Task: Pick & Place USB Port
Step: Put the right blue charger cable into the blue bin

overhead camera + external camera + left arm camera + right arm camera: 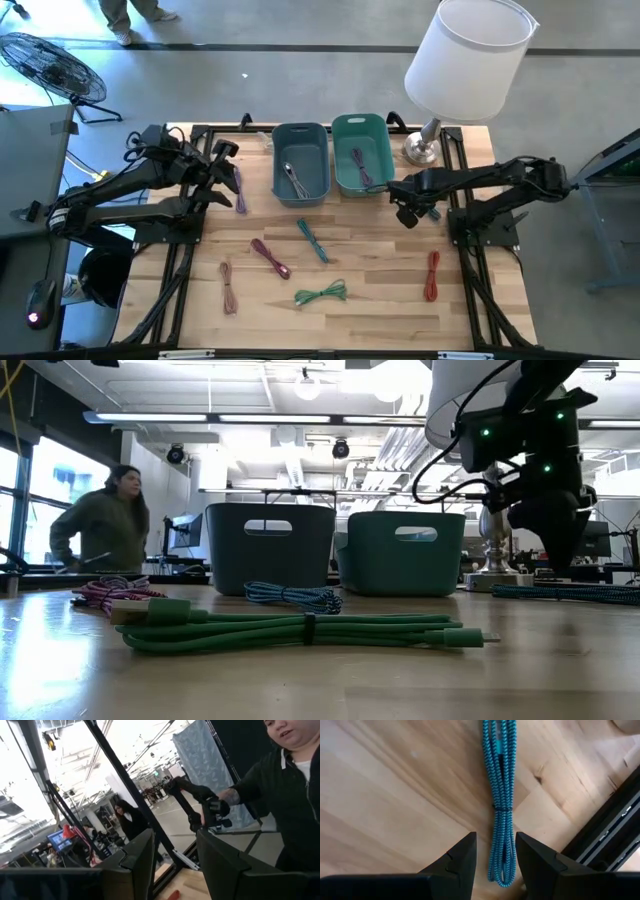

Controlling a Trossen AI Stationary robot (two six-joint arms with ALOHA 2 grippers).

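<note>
A bundled teal braided USB cable (501, 795) lies flat on the wooden table near its right edge, also visible in the high view (433, 211). My right gripper (496, 857) points down just above it, open, with one finger on each side of the bundle's near end and touching nothing. It hangs by the teal bin (362, 155) in the high view (407, 214). My left gripper (228, 162) waits raised at the table's far left, open and holding nothing, pointing out into the room (175, 865).
A grey-blue bin (300, 163) and the teal bin each hold a cable. Loose on the table lie purple (240, 190), teal (313, 240), magenta (270, 258), pink (228, 287), green (320, 294) and red (432, 275) cables. A lamp (465, 60) stands at the far right.
</note>
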